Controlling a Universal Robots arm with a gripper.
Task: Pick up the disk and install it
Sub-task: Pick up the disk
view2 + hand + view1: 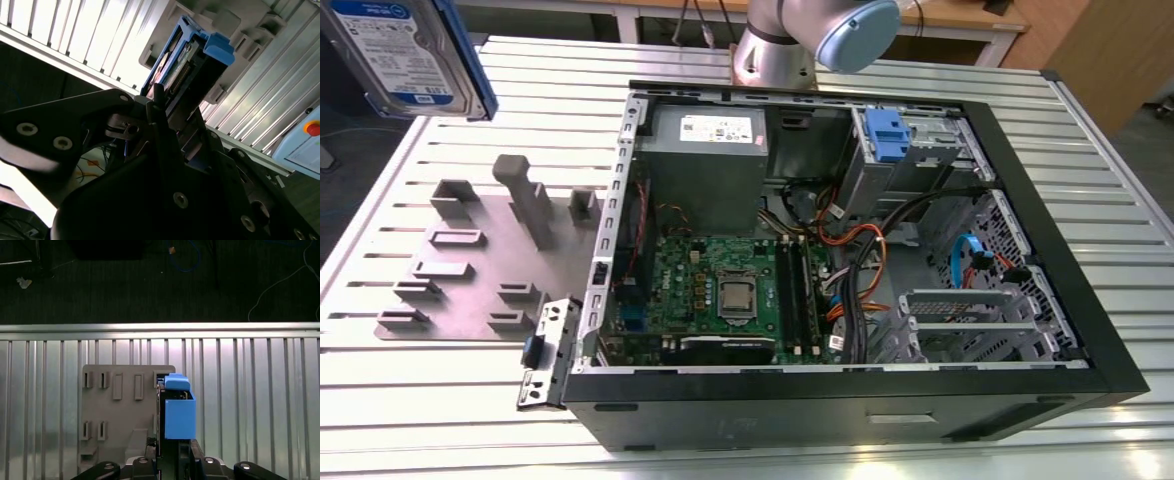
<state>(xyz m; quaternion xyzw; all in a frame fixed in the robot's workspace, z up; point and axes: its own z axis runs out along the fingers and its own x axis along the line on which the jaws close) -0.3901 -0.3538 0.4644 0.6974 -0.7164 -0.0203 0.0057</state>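
disk is clamped on edge between the fingers, held high above the grey holder plate on the slatted surface, well apart from the open computer case. gripping one end likely leaves its blue sides free to slide in.

One disk, one robot arm; one open computer case, one grey fixture plate, one slatted table
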